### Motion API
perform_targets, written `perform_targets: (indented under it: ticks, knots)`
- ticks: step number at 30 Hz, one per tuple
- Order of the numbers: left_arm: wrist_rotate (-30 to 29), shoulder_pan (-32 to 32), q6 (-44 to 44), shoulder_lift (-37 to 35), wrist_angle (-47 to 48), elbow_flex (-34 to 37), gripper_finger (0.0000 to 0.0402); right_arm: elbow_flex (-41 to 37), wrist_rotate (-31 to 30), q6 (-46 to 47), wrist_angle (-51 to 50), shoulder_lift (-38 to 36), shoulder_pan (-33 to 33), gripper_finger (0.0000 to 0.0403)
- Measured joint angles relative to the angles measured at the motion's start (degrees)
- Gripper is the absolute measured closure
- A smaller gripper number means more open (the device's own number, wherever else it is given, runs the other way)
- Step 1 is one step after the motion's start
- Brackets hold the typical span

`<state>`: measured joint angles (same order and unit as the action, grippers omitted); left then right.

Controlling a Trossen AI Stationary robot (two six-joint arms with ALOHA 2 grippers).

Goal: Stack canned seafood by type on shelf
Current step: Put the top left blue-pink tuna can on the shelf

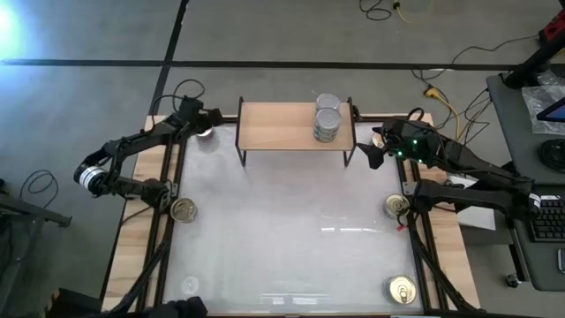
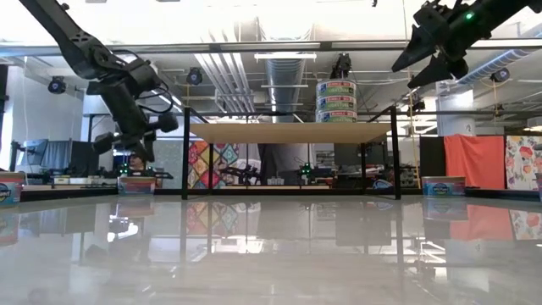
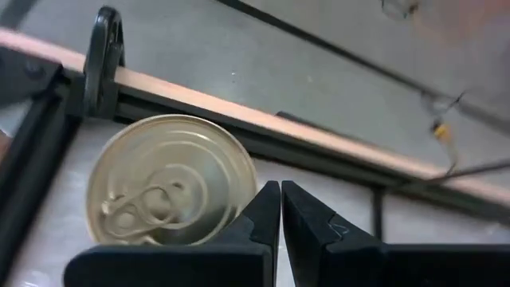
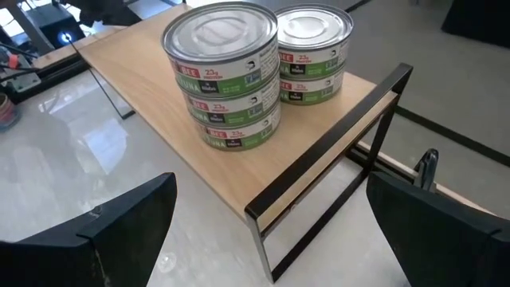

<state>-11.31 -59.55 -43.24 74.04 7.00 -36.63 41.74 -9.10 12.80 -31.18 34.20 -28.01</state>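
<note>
The shelf point(image 1: 282, 125) stands at the far edge of the white surface point(image 1: 291, 230), midway along it, its light wooden board on thin black legs. On the board's right end sit two stacks of silver-lidded tins with green labels — a stack of three point(image 4: 223, 76) nearer the surface's centre and a stack of two point(image 4: 312, 54) just beside it toward the far edge, the two stacks close together or touching. The right gripper point(image 1: 378, 148) hangs in the air just off the shelf's right end, above the surface, its fingers point(image 4: 119, 231) spread wide and holding nothing. The left gripper point(image 1: 201, 122) is at the far left corner of the surface, beside the shelf's left end; its fingers point(image 3: 263, 223) are pressed together, empty, directly over a gold pull-ring tin point(image 3: 170, 182) lying near the wooden edge. Four more gold-lidded tins rest on the surface — one at the left edge point(image 1: 184, 209), one at the right edge point(image 1: 396, 207), one at the near right corner point(image 1: 402, 290), and one at the far right corner.
</note>
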Motion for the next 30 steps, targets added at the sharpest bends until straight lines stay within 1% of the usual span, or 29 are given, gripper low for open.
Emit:
perform_targets:
  ticks: [2, 5, 7, 8, 12, 17, 19, 22, 24, 27, 30]
  knots:
    - [0.0, 0.0, -3.5, 0.0, -0.5, 0.0, 0.0402, 0.0, 0.0, 0.0, 0.0, 0.0, 0.0, 0.0003]
    - [0.0, 0.0, -5.8, 0.0, -0.7, 0.0, 0.0402, 0.0, 0.0, 0.0, 0.0, 0.0, 0.0, 0.0003]
    - [-0.7, -0.1, -9.7, 0.0, -0.5, 0.4, 0.0402, 0.0, 0.0, 0.0, 0.1, 0.0, 0.0, 0.0003]
    - [-2.0, -0.1, -13.0, 0.0, -0.5, 0.7, 0.0402, 0.0, 0.0, 0.0, 0.2, 0.0, 0.0, 0.0003]
    - [-6.7, -0.2, -21.7, 0.8, -2.0, 0.2, 0.0402, 0.0, 0.0, 0.0, 0.2, 0.0, 0.0, 0.0003]
    - [-12.4, 0.1, -30.2, 4.6, -1.4, -2.2, 0.0402, -0.1, 0.0, 0.1, 0.2, 0.0, 0.0, 0.0003]
    - [-14.9, 0.5, -34.3, 6.5, 0.0, -3.9, 0.0402, -0.1, 0.0, 0.1, 0.2, 0.0, 0.0, 0.0003]
    - [-16.5, 0.6, -42.5, 9.6, 4.3, -6.3, 0.0402, -0.1, 0.1, 0.1, 0.2, 0.0, 0.0, 0.0003]
    - [-17.9, 0.8, -45.4, 11.8, 6.5, -8.2, 0.0402, -0.1, 0.1, 0.1, 0.2, 0.0, 0.0, 0.0003]
    - [-17.8, 1.4, -52.0, 14.5, 11.8, -11.2, 0.0402, -0.1, 0.1, 0.0, 0.2, 0.0, 0.0, 0.0003]
    - [-17.3, 2.3, -58.8, 17.1, 17.7, -12.7, 0.0402, -0.1, 0.2, -0.3, 0.2, 0.0, 0.0, 0.0003]
